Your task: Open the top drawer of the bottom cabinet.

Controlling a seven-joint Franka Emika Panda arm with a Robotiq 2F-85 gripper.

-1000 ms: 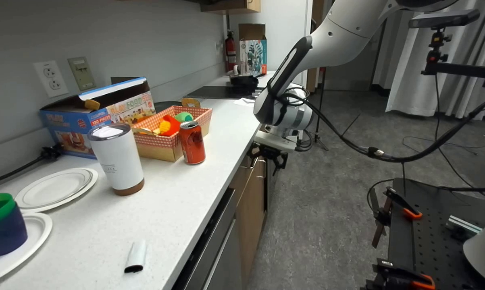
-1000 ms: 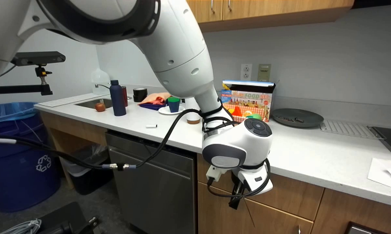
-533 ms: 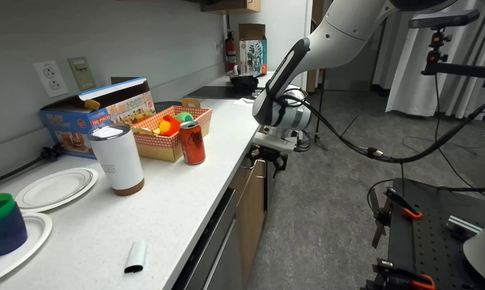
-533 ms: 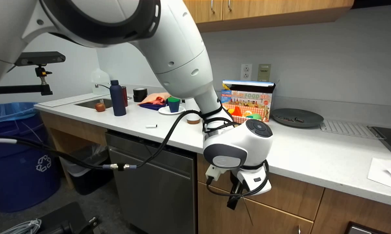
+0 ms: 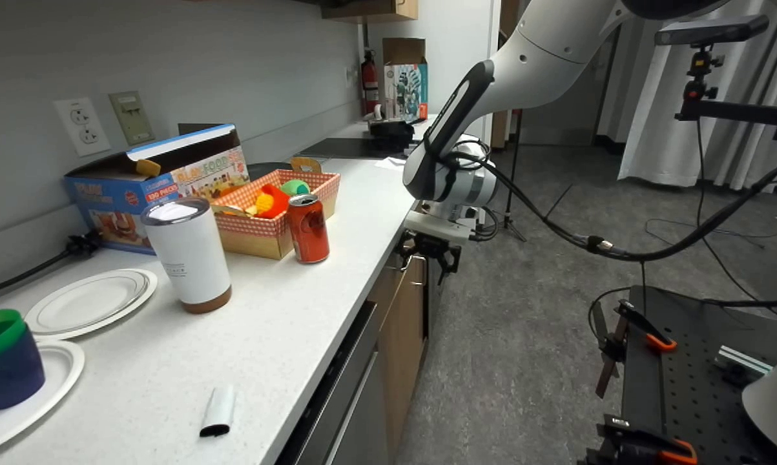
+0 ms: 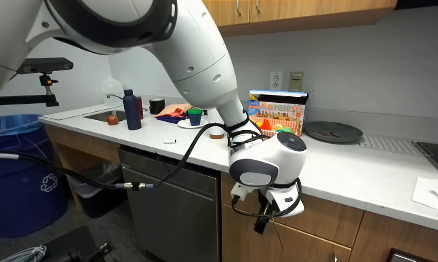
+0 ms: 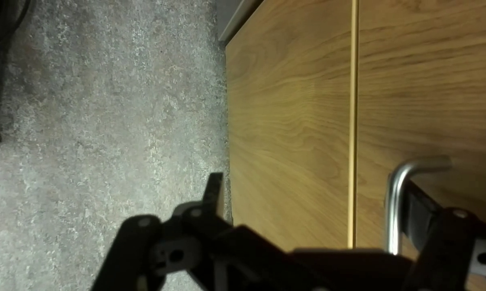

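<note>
A long brown wood base cabinet [image 6: 302, 249] runs beneath the white tabletop [image 6: 342, 174]. Right of the grey metallic dishwasher front [image 6: 168, 207], the shallow, wide brown wood top drawer [image 6: 328, 216] is closed. The black two-fingered tool [image 7: 316, 187], spread, straddles its slim silver metal bar handle [image 7: 394, 210].

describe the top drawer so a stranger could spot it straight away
Find the long white countertop, then the grey metal appliance front beneath it. Immediately right of that, in an exterior view, the top drawer sits just under the countertop. It's shallow and wide, unlike the taller wood front below.
</note>
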